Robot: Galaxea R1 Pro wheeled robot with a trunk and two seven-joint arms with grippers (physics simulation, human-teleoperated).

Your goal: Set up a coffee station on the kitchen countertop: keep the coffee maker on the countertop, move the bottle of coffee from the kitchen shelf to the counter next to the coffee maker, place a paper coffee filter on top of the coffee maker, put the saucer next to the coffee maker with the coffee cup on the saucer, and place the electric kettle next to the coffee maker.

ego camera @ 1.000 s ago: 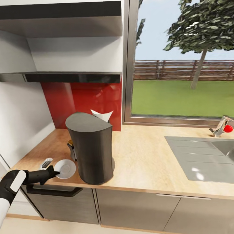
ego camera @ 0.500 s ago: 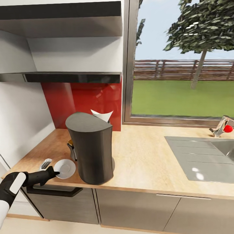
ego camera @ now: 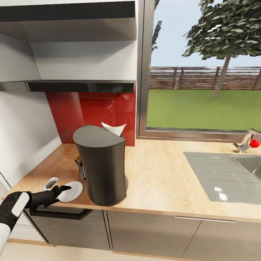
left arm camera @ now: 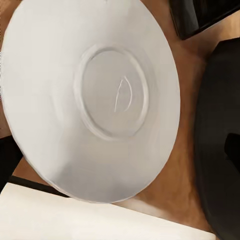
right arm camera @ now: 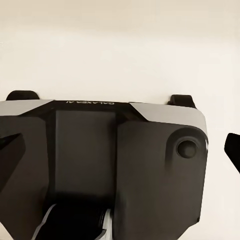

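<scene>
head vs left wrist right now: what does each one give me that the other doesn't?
Head view alone: the left gripper at the saucer's rim, a white paper filter peeking behind the coffee maker's top, the steel sink and the window.

Left wrist view alone: the saucer's raised centre ring close up, empty, no cup on it.

Both: the saucer lying on the kitchen countertop right beside the coffee maker.
</scene>
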